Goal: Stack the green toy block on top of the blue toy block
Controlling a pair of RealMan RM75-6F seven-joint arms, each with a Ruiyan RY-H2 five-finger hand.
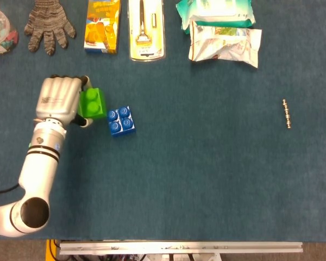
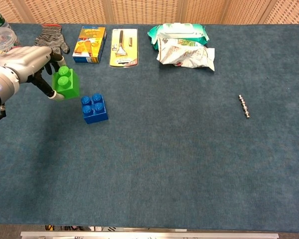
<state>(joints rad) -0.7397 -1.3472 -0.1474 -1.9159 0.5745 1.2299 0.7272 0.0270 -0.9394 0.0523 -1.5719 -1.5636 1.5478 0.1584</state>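
Note:
My left hand (image 1: 60, 101) (image 2: 32, 62) grips the green toy block (image 1: 92, 103) (image 2: 66, 82), which has two studs on top and hangs above the table. The block is just left of the blue toy block (image 1: 120, 120) (image 2: 94, 108), a square piece with several studs resting on the blue cloth. The two blocks look almost side by side in the head view. My right hand appears in neither view.
Along the far edge lie a grey knit glove (image 1: 48, 24), an orange box (image 1: 102, 25), a yellow carded razor (image 1: 145, 28) and wipes packets (image 1: 223, 33). A clear container (image 1: 0, 32) sits at the far left. A small metal chain piece (image 1: 286, 113) lies at the right.

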